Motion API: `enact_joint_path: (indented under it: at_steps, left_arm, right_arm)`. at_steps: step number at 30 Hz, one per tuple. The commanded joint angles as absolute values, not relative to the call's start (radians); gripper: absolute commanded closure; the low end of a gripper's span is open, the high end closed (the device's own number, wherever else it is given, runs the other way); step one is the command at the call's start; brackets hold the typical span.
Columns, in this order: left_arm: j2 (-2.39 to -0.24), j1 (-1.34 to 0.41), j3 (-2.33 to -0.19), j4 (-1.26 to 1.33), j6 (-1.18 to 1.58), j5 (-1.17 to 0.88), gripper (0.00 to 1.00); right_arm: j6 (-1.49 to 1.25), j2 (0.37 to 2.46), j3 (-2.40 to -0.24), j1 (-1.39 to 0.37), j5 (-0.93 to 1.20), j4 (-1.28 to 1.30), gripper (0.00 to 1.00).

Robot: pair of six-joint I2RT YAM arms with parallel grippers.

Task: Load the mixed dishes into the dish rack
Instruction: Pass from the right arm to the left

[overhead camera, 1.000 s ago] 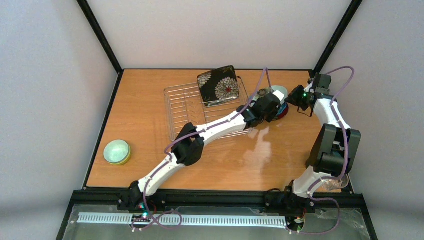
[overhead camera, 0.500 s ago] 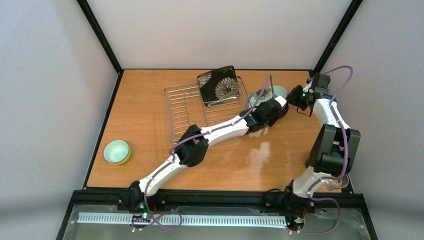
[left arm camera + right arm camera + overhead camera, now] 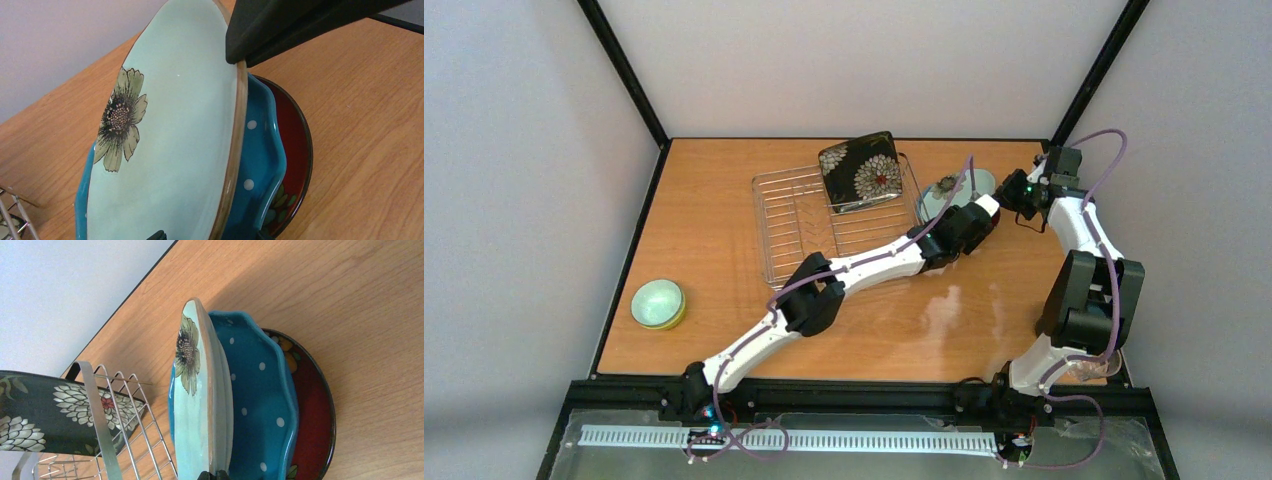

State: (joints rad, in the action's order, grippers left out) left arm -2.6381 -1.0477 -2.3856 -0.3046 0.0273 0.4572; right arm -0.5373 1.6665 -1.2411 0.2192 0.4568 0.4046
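The pale mint plate (image 3: pixel 946 190) with a flower print stands tilted on edge over the blue dotted plate (image 3: pixel 260 165) and the small red floral plate (image 3: pixel 296 150), right of the dish rack (image 3: pixel 804 220). My right gripper (image 3: pixel 215 476) is shut on the mint plate's (image 3: pixel 197 405) far rim. My left gripper (image 3: pixel 210 237) is open, its fingers straddling the near rims of the mint plate (image 3: pixel 170 145) and the blue plate. The black square floral plate (image 3: pixel 861 170) leans in the rack's back right corner.
A yellow-green bowl (image 3: pixel 658 304) with a pale mint inside sits near the table's left edge. A clear glass cup (image 3: pixel 1092 368) shows partly behind the right arm's base. The left arm (image 3: pixel 864 262) stretches across the rack's front right corner.
My left gripper has slid slightly to the right at the plate stack. The mint plate has tipped further up, its flowered face now showing toward the rack.
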Motion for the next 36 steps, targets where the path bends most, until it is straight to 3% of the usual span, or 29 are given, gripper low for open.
enact_joint_path:
  at_steps: [1, 33, 36]
  left_arm:
    - [-2.685, -1.049, -2.422, -0.266, 0.007, 0.553, 0.00]
    - [-2.699, -1.047, -2.403, -0.178, -0.021, 0.648, 0.00]
    - [-2.707, -1.043, -2.408, -0.170, -0.022, 0.648, 0.05]
  right_arm:
    - [-0.525, 1.640, -1.256, 0.184, 0.515, 0.397, 0.98]
    - [-0.514, 1.660, -1.265, 0.172, 0.524, 0.404, 0.98]
    - [-0.512, 1.656, -1.259, 0.170, 0.525, 0.407, 0.98]
